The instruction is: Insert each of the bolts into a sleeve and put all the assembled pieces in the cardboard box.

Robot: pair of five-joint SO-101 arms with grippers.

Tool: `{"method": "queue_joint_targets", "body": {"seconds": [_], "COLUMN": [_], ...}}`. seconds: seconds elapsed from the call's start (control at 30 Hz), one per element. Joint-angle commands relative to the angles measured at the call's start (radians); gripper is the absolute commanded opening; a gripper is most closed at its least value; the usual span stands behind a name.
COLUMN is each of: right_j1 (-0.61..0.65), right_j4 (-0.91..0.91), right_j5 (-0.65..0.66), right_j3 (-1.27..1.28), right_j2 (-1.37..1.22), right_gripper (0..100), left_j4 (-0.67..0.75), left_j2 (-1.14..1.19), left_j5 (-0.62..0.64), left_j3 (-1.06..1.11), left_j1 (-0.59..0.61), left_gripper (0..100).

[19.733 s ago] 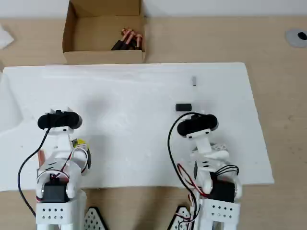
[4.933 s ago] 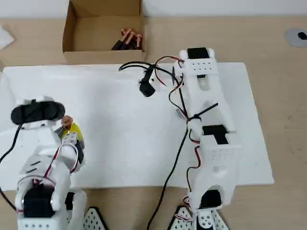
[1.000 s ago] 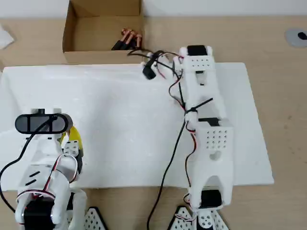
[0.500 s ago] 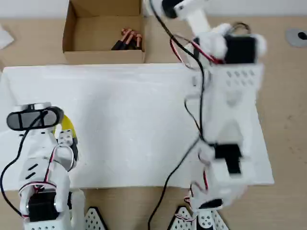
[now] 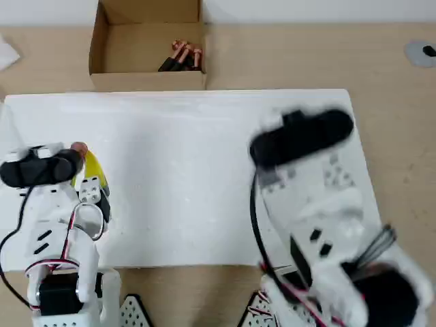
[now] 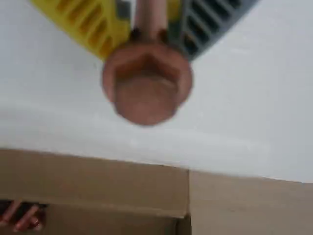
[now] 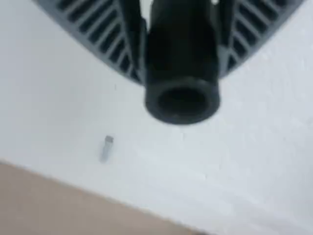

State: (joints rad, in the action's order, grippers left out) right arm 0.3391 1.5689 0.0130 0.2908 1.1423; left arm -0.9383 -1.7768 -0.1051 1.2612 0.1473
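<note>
The step in hand seems to be the joining of a bolt with a sleeve, because each arm has one of the two parts. The left gripper (image 6: 149,34) is closed on the shaft of a copper-coloured bolt (image 6: 146,90), with the yellow finger on one side and the grey finger on the other, and the six-sided head stands out in front of the tips. In the high view this bolt is above the white sheet (image 5: 191,177), in front of the cardboard box (image 5: 146,80) and toward its left side, well apart from it. The right gripper (image 7: 182,76) has its dark jaws closed around a black sleeve (image 7: 181,54), whose round open end looks outward from the fingers; this arm is further to the right of the box and also on the near side of it. Three assembled pieces (image 5: 182,56) lie already inside the box, against its right wall. A small grey piece (image 7: 106,147) lies on the sheet past the sleeve, and I cannot tell what it is. In my judgement the next move asks the two arms to come together between them, in front of the box, with the shaft of the bolt on one line with the opening of the sleeve. As the left fingers hold the shaft, little of it may be free to enter, so the alignment must be careful.
</note>
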Motion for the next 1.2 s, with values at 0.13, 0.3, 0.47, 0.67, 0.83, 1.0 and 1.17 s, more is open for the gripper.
{"method": "queue_joint_targets", "body": {"seconds": [0.13,0.3,0.47,0.67,0.83,1.0,1.17], "right_j1": [0.013,0.047,0.159,0.254,0.325,0.421,0.427], "right_j4": [-0.427,-0.721,-0.904,-1.1,-1.155,-1.151,-1.151], "right_j5": [-0.015,-0.017,-0.017,-0.017,-0.021,-0.126,-0.166], "right_j3": [0.63,0.825,0.975,1.047,1.044,1.05,1.049], "right_j2": [0.295,0.303,0.303,0.303,0.305,0.305,0.305], "right_gripper": [1.0,1.0,1.0,1.0,1.0,1.0,1.0], "left_j4": [0.02,-0.035,-0.104,-0.16,-0.153,-0.11,-0.072], "left_j2": [0.298,0.49,0.532,0.532,0.532,0.533,0.538], "left_j5": [0.115,0.147,0.212,0.281,0.281,0.279,0.276], "left_j3": [-0.318,-0.569,-0.76,-0.827,-0.824,-0.795,-0.753], "left_j1": [-0.141,-0.305,-0.457,-0.509,-0.523,-0.517,-0.522], "left_gripper": [1,1,1,1,1,1,1]}}
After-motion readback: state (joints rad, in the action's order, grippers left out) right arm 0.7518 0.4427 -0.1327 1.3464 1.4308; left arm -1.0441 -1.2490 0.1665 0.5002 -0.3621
